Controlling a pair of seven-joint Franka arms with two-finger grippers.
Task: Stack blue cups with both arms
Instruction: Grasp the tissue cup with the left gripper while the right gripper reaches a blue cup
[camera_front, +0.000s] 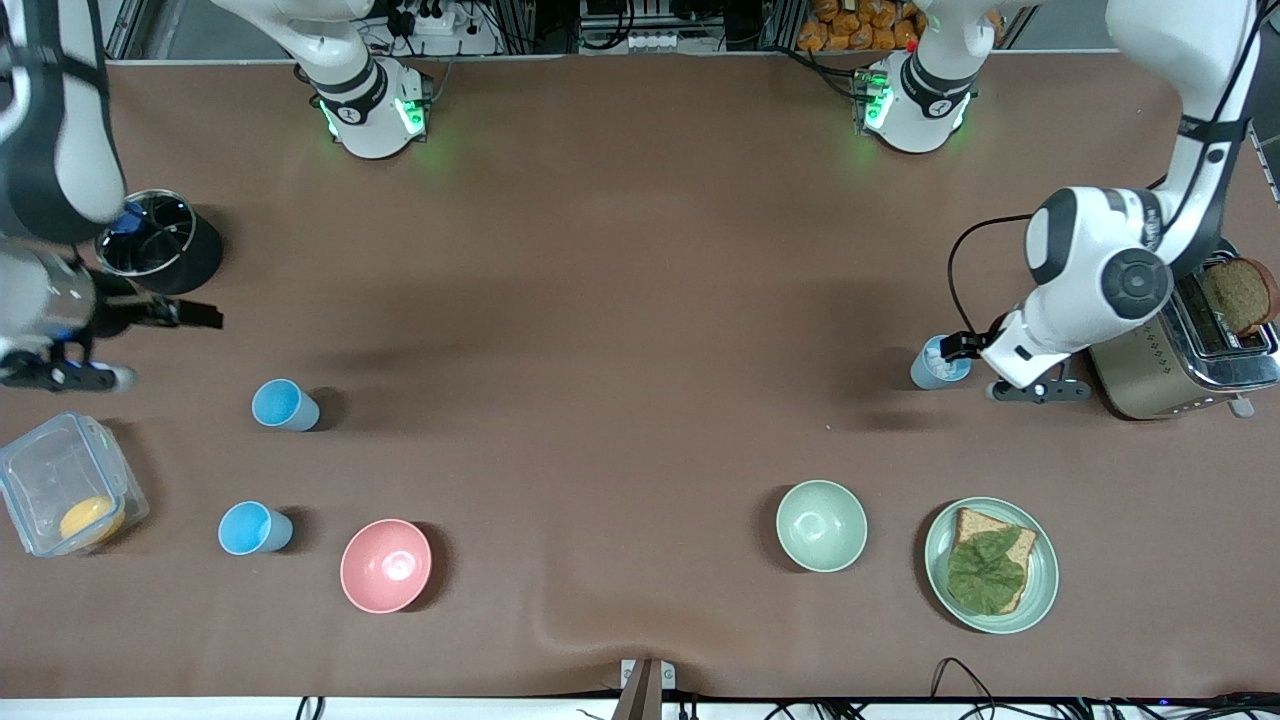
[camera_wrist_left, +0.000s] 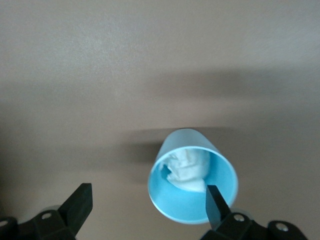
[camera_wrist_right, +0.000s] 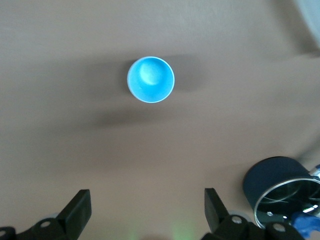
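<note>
The left gripper (camera_wrist_left: 147, 202), its fingers spread apart, hovers low at a pale blue cup (camera_front: 938, 364) standing upright on the brown table (camera_front: 620, 300) just beside the toaster (camera_front: 1180, 350), on the side toward the right arm's end. One finger (camera_wrist_left: 216, 202) hangs over the cup's rim; the other is well clear of it, and nothing is gripped. A crumpled white scrap (camera_wrist_left: 187, 167) lies inside this cup.

The right gripper (camera_wrist_right: 147, 207), fingers also apart and holding nothing, hangs over bare table toward the right arm's end, near a black round holder (camera_front: 150, 240) with a blue item in it.

Three blue cups are in view in all. The other two are empty: a second cup (camera_front: 284, 405) and a third cup (camera_front: 254, 528) nearer the front camera, both well apart from the toaster, at the right arm's end.

Two bowls stand empty: a pink bowl (camera_front: 386, 565) beside the third cup, and a green bowl (camera_front: 821, 525) nearer the camera than the toaster. One green plate (camera_front: 1040, 570) beside the green bowl carries a slice of bread (camera_front: 975, 530) topped with a lettuce leaf (camera_front: 985, 575). The toaster holds one dark slice (camera_front: 1240, 293). One clear plastic box (camera_front: 40, 470) contains an orange object (camera_front: 88, 518).
</note>
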